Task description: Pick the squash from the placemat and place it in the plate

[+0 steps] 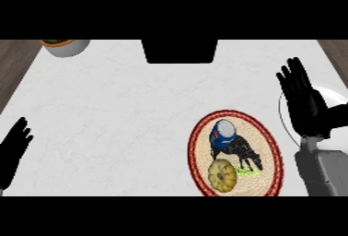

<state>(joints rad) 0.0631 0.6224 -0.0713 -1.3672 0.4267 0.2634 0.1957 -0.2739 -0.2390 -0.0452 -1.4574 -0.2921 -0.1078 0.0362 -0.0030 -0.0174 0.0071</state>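
Observation:
A yellow scalloped squash [223, 175] lies on the near part of an oval woven placemat [266, 143] with a red rim and a black animal picture. A blue can-like object [222, 133] lies on the mat's far part. To the right, a white plate [331, 98] is mostly hidden behind my right hand [305, 103], which is open with straight fingers pointing away, above the plate and right of the mat. My left hand [15, 143] is open at the left edge, resting with its fingers up.
A white pot with a plant [66, 46] stands at the far left corner. A dark block [180, 50] sits at the counter's far edge in the middle. Wooden floor shows past the counter's left and right sides.

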